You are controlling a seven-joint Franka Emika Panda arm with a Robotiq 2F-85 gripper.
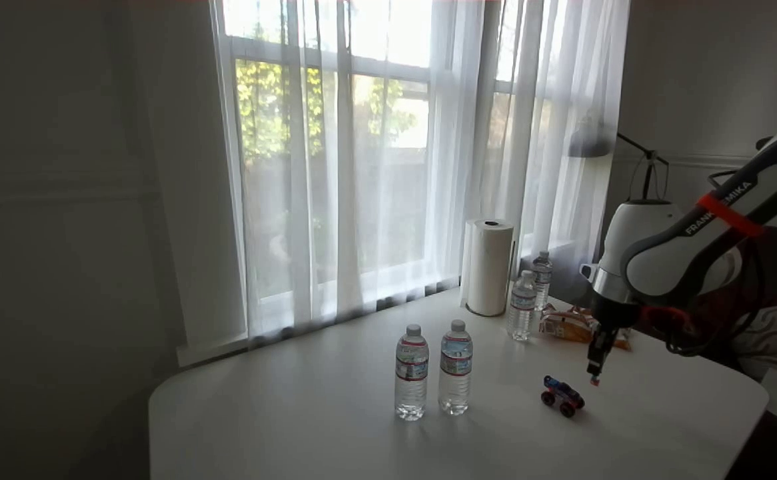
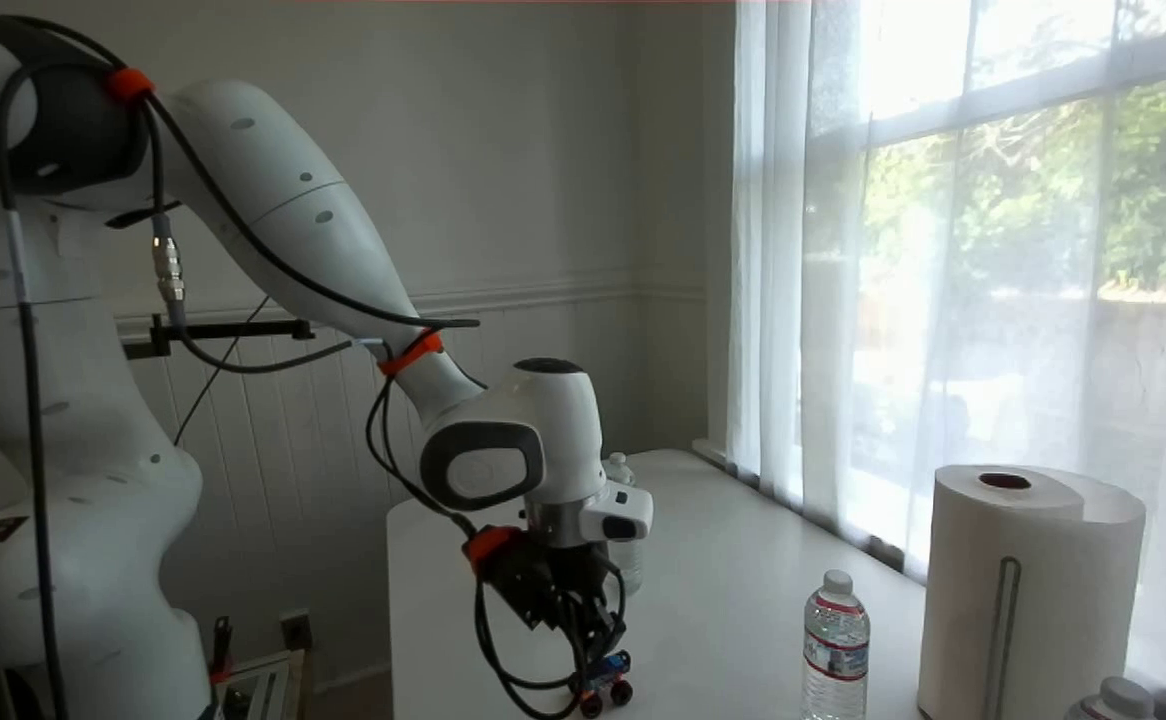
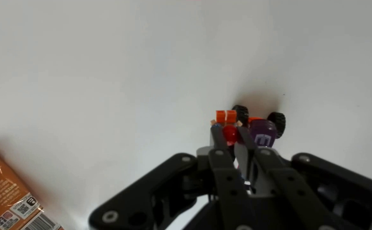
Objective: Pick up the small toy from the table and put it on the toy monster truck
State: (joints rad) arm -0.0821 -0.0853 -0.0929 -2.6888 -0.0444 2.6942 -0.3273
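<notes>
The small toy is a tiny figure with a red top and orange block legs. My gripper point(image 3: 230, 131) is shut on the small toy point(image 3: 229, 135), with a fingertip on each side of its red part. In an exterior view the small toy point(image 1: 595, 382) shows as a red speck under the gripper point(image 1: 594, 371), above the table. The toy monster truck point(image 1: 563, 397) stands on its wheels beside it, dark purple and blue with red-orange touches. In the wrist view the truck point(image 3: 263, 130) is partly hidden by the right finger. The truck point(image 2: 615, 680) is partly behind cables in an exterior view.
Two water bottles point(image 1: 412, 373) point(image 1: 456, 368) stand on the white table point(image 1: 262, 427) near the truck. Two more bottles point(image 1: 522, 307) point(image 1: 542, 280) stand by a paper towel roll point(image 1: 488, 270). An orange packet point(image 1: 565, 325) lies behind the gripper; it also shows in the wrist view point(image 3: 5, 191).
</notes>
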